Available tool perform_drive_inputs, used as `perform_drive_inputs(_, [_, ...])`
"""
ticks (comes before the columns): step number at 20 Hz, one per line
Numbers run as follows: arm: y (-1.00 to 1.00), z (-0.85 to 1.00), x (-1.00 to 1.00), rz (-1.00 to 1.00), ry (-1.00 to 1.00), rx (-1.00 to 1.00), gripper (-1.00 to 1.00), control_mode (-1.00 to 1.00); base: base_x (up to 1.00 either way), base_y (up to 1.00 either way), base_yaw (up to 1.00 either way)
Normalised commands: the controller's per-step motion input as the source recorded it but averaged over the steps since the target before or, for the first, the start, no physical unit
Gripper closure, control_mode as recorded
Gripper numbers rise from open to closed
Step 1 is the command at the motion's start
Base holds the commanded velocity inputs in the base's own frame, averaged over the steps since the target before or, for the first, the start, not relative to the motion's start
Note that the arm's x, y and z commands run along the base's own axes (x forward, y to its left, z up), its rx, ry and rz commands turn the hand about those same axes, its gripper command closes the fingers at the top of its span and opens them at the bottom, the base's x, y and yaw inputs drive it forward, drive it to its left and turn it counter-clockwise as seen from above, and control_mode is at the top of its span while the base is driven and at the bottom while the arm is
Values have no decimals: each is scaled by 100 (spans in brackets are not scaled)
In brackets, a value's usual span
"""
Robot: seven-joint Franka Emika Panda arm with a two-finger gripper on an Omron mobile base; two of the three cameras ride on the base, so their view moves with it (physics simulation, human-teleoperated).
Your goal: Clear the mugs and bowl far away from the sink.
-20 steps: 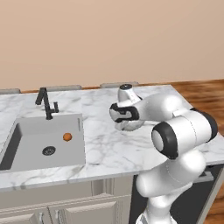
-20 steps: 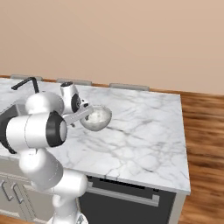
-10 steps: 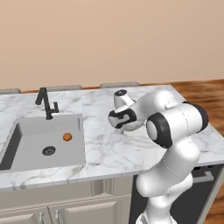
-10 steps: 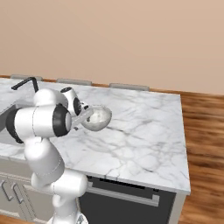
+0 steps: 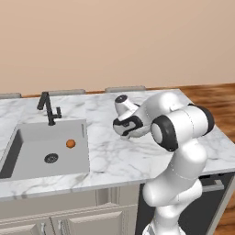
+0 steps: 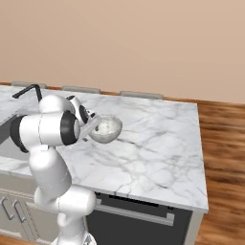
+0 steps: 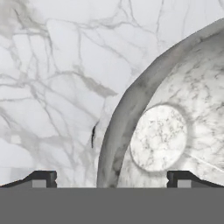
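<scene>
Sink: the grey box-shaped sink (image 5: 32,151) sits at the left end of the white marble counter (image 5: 110,158), with a black bent tap (image 5: 48,108) behind it.
Ball: a small orange ball (image 5: 70,143) lies in the sink near the round dark drain (image 5: 51,158).
Hand: the hand (image 7: 109,177) is spread wide, one finger on each side of the bowl's rim, pinching nothing.
Bowl: the wide whitish-grey marbled bowl (image 6: 106,129) rests on the counter, well to the right of the sink.
</scene>
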Motion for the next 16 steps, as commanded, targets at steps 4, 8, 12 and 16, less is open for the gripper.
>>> perform_drive_inputs(4, [0, -10, 39, 5, 0, -5, -100, -100, 0, 0, 0])
perform_drive_inputs(8, [0, -9, 8, 5, 0, -2, 100, -100, 0, 0, 0])
perform_drive_inputs(12, [0, -6, -2, 2, 0, 0, 100, -100, 0, 0, 0])
perform_drive_inputs(16, [-1, -1, -14, 0, 0, 0, 100, -100, 0, 0, 0])
